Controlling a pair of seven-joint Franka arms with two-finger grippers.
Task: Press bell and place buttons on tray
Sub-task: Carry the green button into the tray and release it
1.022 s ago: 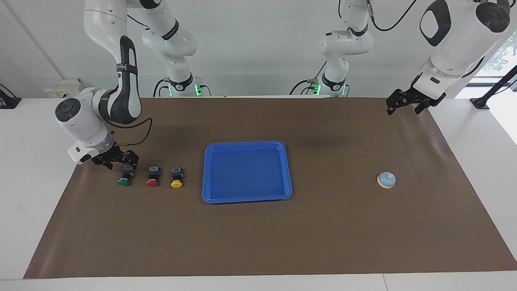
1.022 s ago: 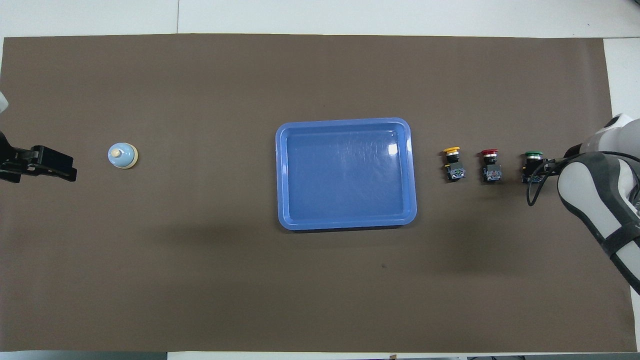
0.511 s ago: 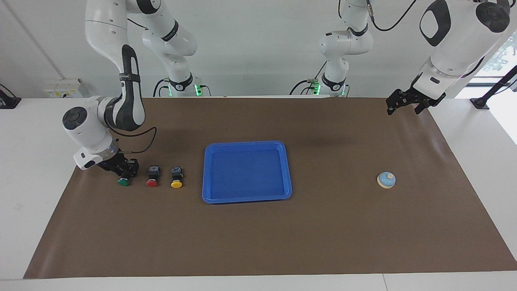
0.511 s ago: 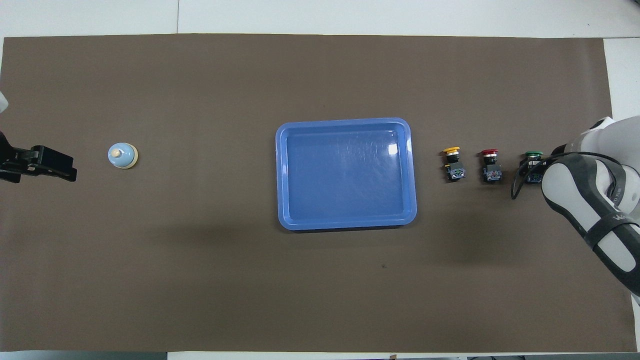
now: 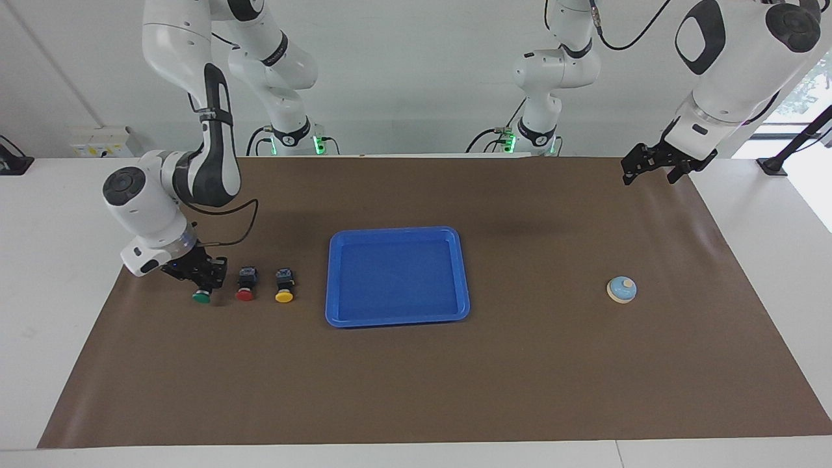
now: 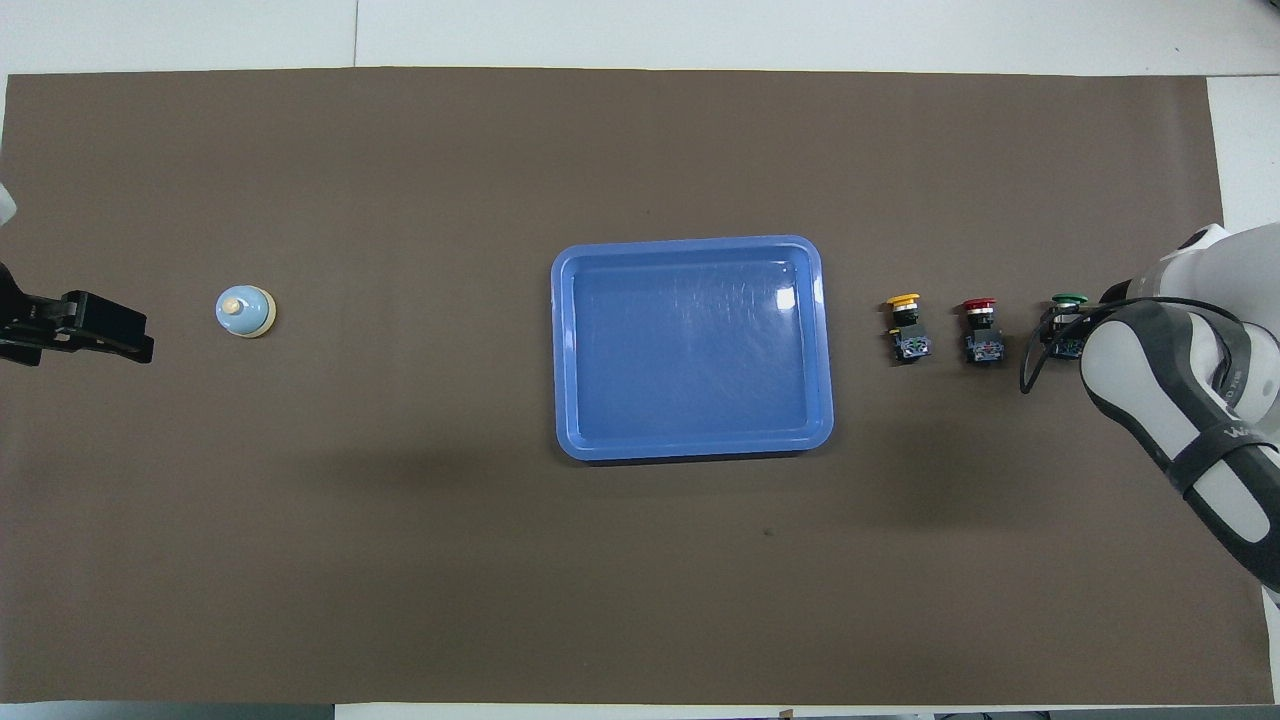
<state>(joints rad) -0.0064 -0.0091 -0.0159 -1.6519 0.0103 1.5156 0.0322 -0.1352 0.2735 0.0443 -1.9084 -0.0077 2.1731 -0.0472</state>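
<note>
A: Where are the buttons sitting?

B: They are lying in a row on the brown mat toward the right arm's end of the surface, beside the tray. The yellow button is lying closest to the tray, the red button is lying next to it, and the green button is sitting at the outer end of the row.

A: Is anything gripping them?

B: The right claw is pinching the black body of the green button, with the green cap poking out on the side away from the robots. In the overhead view the right arm is covering most of that claw, and only the green cap is showing clearly.

A: And the tray and the bell?

B: The tray is lying flat at the middle of the mat with nothing in it. The bell is standing upright toward the left arm's end, well apart from the tray.

A: What is the left arm doing?

B: It is waiting. The left claw is hanging with its fingers spread, raised above the mat's edge at that end, well clear of the bell.
</note>
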